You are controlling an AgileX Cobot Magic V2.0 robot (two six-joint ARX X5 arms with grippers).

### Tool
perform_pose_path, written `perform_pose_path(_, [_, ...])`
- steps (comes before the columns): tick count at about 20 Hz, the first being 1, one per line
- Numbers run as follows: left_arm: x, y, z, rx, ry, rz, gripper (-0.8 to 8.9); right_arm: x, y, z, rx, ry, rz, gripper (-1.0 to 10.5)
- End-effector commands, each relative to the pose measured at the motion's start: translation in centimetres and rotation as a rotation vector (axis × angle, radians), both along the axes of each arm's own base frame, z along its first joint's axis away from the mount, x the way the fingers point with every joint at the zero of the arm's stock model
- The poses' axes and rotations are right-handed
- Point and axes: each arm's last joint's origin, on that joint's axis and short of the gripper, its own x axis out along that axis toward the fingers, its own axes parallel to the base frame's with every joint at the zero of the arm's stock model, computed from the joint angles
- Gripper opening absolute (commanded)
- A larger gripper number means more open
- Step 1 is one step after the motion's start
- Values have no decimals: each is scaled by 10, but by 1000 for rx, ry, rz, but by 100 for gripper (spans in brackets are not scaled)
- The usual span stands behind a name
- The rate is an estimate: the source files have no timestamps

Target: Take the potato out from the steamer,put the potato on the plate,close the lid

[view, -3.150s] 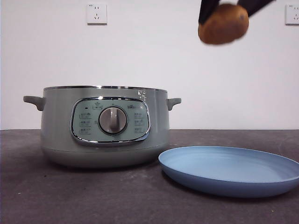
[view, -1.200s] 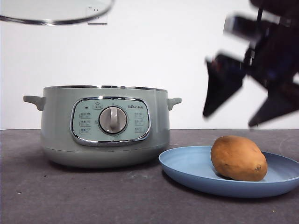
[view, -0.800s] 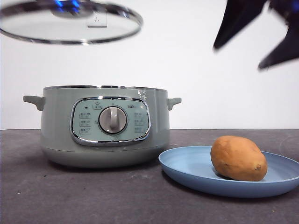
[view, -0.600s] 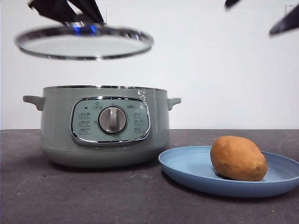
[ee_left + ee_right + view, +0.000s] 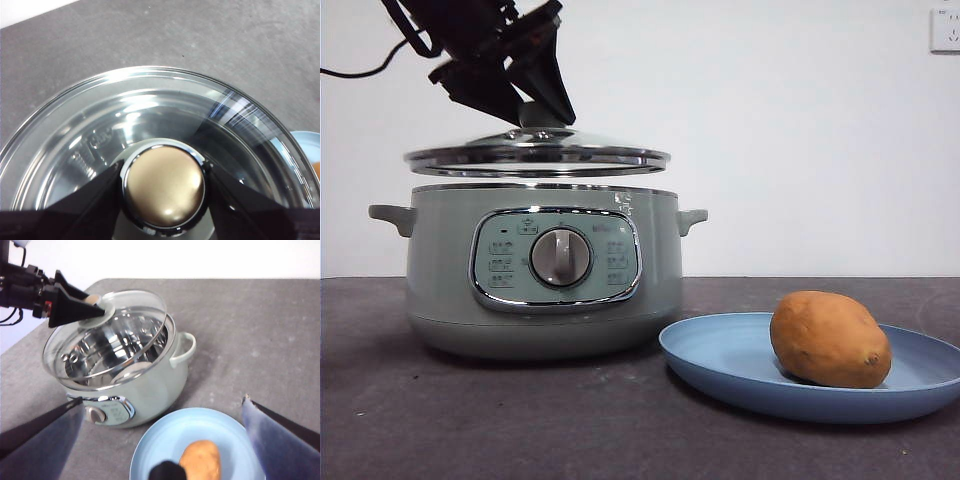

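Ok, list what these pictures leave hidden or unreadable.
- Front view: the steamer wall hides its inside.
- Front view: the panel's small markings are too small to read.
- Left wrist view: the lid, held by the left gripper, has its near rim cut off by the edge.
- Right wrist view: a dark part covers the potato; the plate is cut off below.

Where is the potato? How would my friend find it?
Find the big green steamer on the dark table. Beside it lies a flat blue plate, and the potato sits on that plate. It is the only orange-brown, lumpy thing there; everything else is smooth and shiny.
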Motion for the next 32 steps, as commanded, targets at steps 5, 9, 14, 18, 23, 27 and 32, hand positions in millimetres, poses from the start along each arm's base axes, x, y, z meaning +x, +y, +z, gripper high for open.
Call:
perform_pose_path(5, [8, -9, -8, 1, -13, -28, -9, 0, -1, -1, -9, 5, -32, 566])
perform_pose_path(9, [5, -15, -9, 4, -9, -44, -9, 1, -1, -1, -21, -1, -47, 566])
perform_pose_path(14, [9, -17, -21, 52, 30, -11, -9, 0, -1, -2, -24, 7, -46, 566])
perform_pose_path(18, [13, -21, -35, 74, 88, -18, -9, 0, -1, -3, -29, 16, -45, 566])
perform_pose_path(23, [10, -22, -37, 79, 115, -18, 387, -1, -2, -4, -36, 33, -40, 566])
perform_pose_path(27, [6, -20, -33, 81, 123, -18, 508, -2, -2, -7, -51, 62, -39, 566])
perform_pose_path(32, [-14, -10, -1, 42, 67, -7, 508, -2, -2, -8, -58, 75, -38, 566])
